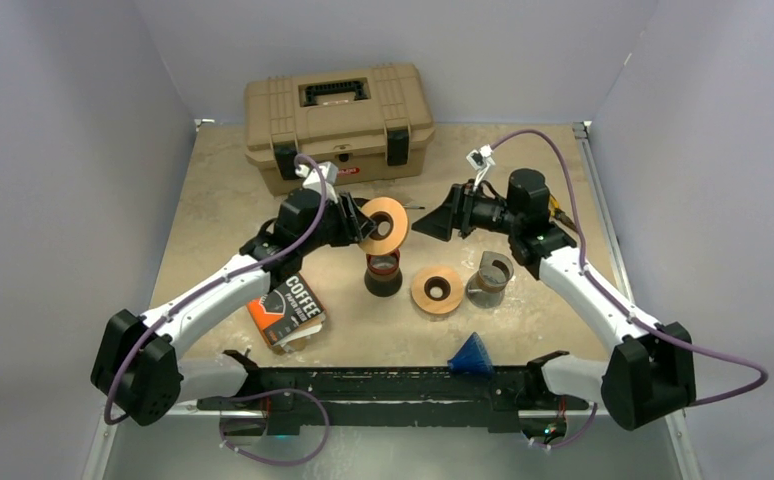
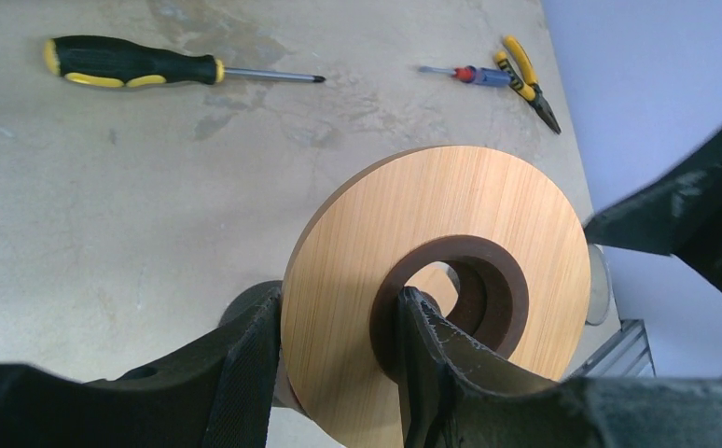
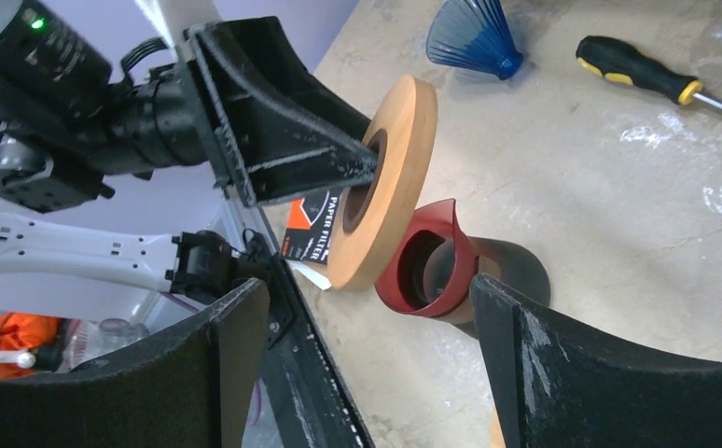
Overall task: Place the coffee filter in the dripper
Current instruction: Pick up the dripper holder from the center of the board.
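My left gripper [image 2: 339,364] is shut on a wooden ring [image 2: 441,280] with a dark collar, one finger outside the rim and the other through its hole. It holds the ring [image 1: 383,225] tilted above a dark carafe [image 1: 383,274] with a red rim. My right gripper [image 1: 441,222] hangs open and empty just right of the ring, facing it. A blue ribbed cone [image 1: 472,355], seemingly the dripper, lies near the front edge. The only coffee filter in view is the packet [image 1: 285,310] marked "COFFEE" at front left; no loose one shows.
A tan toolbox [image 1: 338,125] stands at the back. A second wooden ring [image 1: 437,290] and a glass cup [image 1: 490,278] sit right of the carafe. A black-and-yellow screwdriver [image 2: 138,63], a small screwdriver and pliers [image 2: 525,82] lie on the table.
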Robot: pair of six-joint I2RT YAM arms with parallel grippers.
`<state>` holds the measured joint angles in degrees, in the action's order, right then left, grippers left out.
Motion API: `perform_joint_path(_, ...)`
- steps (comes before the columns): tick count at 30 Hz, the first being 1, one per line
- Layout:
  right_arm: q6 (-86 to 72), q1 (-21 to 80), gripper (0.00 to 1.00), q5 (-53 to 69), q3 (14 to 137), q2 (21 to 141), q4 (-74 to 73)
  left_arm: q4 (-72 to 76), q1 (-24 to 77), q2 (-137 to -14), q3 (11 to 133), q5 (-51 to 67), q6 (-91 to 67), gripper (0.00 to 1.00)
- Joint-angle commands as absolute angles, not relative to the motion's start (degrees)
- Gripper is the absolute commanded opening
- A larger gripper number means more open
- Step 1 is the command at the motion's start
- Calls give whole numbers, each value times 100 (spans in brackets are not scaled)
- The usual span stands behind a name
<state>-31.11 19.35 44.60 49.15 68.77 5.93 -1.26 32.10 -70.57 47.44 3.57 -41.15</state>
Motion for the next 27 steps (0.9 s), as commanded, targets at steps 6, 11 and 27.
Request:
perform_joint_path(6, -3550, 2183, 75, 4622, 5056, 7412, 994, 135, 3783, -6947, 5124, -110, -3942, 33)
perform_joint_path(11, -3689, 2256, 60, 4691, 4975, 7489, 1191, 20, 3839, -7006, 5210, -191, -3871, 33)
perform_joint_path(27, -3587, 2265, 0, 4771, 4964, 7673, 1219, -88, 3860, -6886, 5221, -169, -3627, 55)
